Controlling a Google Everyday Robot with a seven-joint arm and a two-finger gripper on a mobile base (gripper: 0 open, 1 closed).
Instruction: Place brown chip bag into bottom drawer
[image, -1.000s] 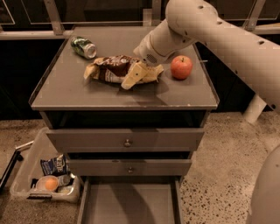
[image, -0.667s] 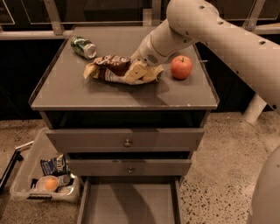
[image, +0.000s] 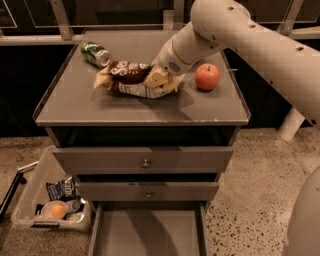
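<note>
Bottom drawer (image: 150, 235) was seen pulled open, well below gripper (image: 162, 81); front edge cut off by frame. Brown chip bag (image: 125, 77) was found lying on cabinet top (image: 70, 111), one end under gripper, rest stretched away from it. Gripper's state could not be told: tip was lost against bag's tan end. Bag was judged light, crinkly, slippery, easily crushed; a pinch at the flat sealed end was favoured. Apple (image: 207, 76) was noted near gripper, on side away from bag.

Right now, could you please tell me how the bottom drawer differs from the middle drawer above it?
The bottom drawer is pulled out, its flat floor exposed; the middle drawer shows only its front. The middle drawer has a knob; none shows on the bottom drawer. Both are grey. The tool is at the brown chip bag atop the cabinet.
</note>
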